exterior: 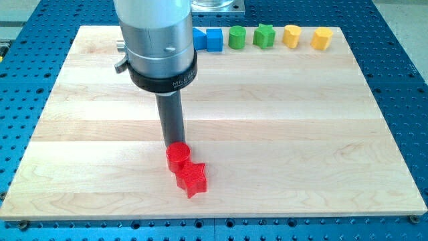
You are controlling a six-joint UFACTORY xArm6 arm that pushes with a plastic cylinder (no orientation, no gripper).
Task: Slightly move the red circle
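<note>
The red circle (pixel 178 156) lies on the wooden board (pixel 281 134) near the view's bottom, left of centre. A red star (pixel 191 177) touches it at its lower right. My tip (pixel 173 145) stands right at the circle's upper left edge, touching it or nearly so. The dark rod rises from there into the grey arm housing (pixel 159 40) at the view's top.
Along the board's top edge stands a row of blocks: a blue block (pixel 200 40) partly hidden by the arm, a blue cube (pixel 214 39), a green circle (pixel 237 37), a green star (pixel 265 35), a yellow block (pixel 291 35) and a yellow hexagon (pixel 322 39).
</note>
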